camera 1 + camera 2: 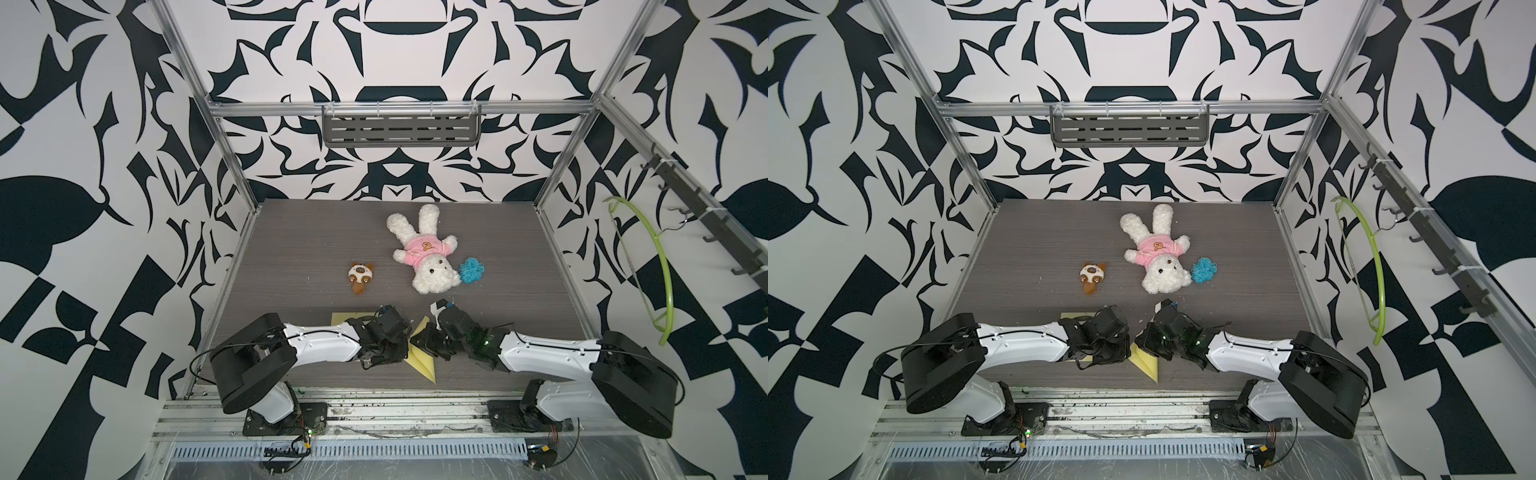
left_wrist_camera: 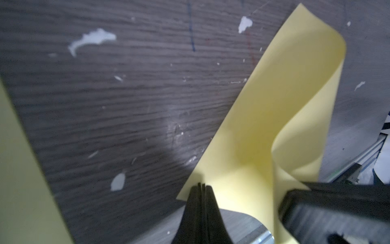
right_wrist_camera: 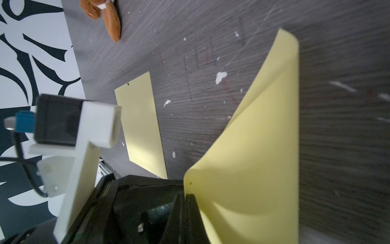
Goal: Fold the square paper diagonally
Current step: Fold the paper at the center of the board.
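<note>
Curling smooth yellow paper (image 3: 253,147) in left pincer (image 2: 201,187) and right pincer (image 3: 185,195)

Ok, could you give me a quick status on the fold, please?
Left gripper, right gripper shut on yellow paper. Paper curled over, partly lifted. Nearby: second sheet, flat.

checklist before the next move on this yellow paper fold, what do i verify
1. Left gripper shut on the yellow paper: ok.
2. Right gripper shut on the same sheet: ok.
3. Opposite corners brought together for a diagonal: cannot tell; the grippers hide them.
4. Crease pressed flat: not ok; the paper bows up in a loose curl.
5. Spare yellow sheet out of the fold: ok; it lies flat, with bare table between it and the held paper.
6. Plush bunny out of the way: ok; it lies farther back.
</note>
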`<state>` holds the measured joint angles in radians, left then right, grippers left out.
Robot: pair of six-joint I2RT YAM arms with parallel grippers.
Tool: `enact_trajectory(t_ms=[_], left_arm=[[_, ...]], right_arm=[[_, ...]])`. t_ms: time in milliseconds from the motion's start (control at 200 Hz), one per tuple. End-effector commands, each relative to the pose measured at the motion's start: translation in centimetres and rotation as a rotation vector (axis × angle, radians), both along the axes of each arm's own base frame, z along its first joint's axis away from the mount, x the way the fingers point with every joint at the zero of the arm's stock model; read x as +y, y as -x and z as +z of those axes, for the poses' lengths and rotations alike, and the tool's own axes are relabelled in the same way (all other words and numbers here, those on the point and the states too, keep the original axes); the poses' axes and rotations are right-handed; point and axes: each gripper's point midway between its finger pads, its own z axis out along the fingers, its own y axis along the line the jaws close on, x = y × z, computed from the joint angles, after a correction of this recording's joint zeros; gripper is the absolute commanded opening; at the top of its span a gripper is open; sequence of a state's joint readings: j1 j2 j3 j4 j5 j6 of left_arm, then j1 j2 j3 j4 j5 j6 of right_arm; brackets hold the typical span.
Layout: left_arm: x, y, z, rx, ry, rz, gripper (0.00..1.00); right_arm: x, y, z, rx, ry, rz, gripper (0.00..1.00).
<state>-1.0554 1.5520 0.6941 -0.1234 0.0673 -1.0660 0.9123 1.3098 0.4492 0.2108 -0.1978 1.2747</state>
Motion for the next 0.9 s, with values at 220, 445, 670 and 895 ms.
enact_trajectory(t_ms=[220,445,670,895], left_arm=[[3.5,1.3,-2.5,0.039,-0.151,0.011,0.0],[3.5,1.2,-2.6,0.04,-0.155,0.011,0.0],[3.6,1.2,-2.7,0.039,-0.16,0.012,0.0],[3.6,1.2,-2.7,0.039,-0.161,0.011,0.0]], right_arm=[[1.3,-0.2,-0.7,0.012,-0.044,0.003,0.0],[2.2,0.2,-1.4,0.024,-0.049,0.022,0.0],[2.2,0.3,-2.2,0.031,-0.032,0.027,0.0],[2.3,0.2,-2.7,0.035,-0.034,0.026,0.0]])
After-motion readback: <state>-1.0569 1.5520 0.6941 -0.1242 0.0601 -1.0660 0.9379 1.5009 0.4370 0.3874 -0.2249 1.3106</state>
